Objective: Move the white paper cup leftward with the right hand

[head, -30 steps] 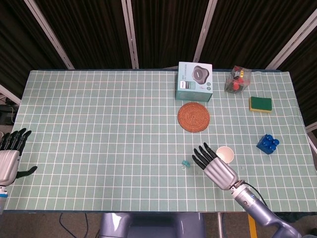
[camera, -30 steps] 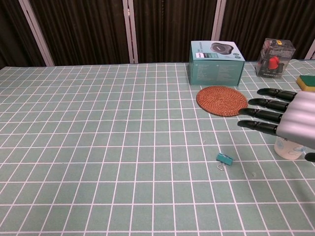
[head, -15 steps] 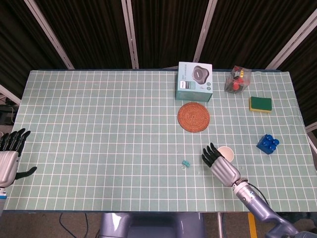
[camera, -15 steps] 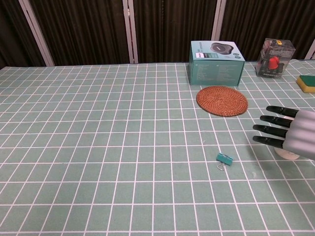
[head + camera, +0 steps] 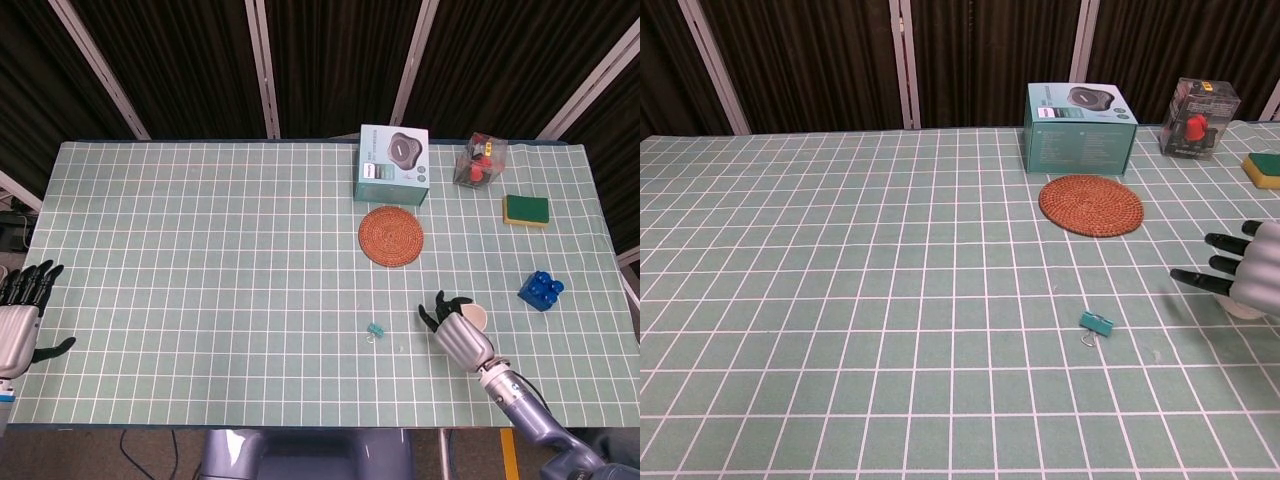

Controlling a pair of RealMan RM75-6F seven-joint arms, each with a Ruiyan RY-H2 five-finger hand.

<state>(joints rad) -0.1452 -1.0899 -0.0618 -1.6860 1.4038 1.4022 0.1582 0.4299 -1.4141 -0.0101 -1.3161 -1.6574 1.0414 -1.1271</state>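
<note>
- Right hand (image 5: pixel 455 328) low at near-right of table (image 5: pixel 200 250), fingers (image 5: pixel 1203 279) apart, curling round white paper cup (image 5: pixel 473 317); firm grip or not – can't tell.
- Cup upright, near of woven coaster (image 5: pixel 391 235), left of blue block (image 5: pixel 541 289); mostly hidden by hand in chest view.
- Left hand (image 5: pixel 20 315) off table's near-left edge, fingers apart, holding nothing.
- Small teal clip (image 5: pixel 376 330) just left of right hand.

My right hand (image 5: pixel 459 333) sits against the paper cup (image 5: pixel 473 318), left of the toy bricks (image 5: pixel 541 290). Binder clip (image 5: pixel 376 330) lies further left, woven coaster (image 5: pixel 391 236) behind.
</note>
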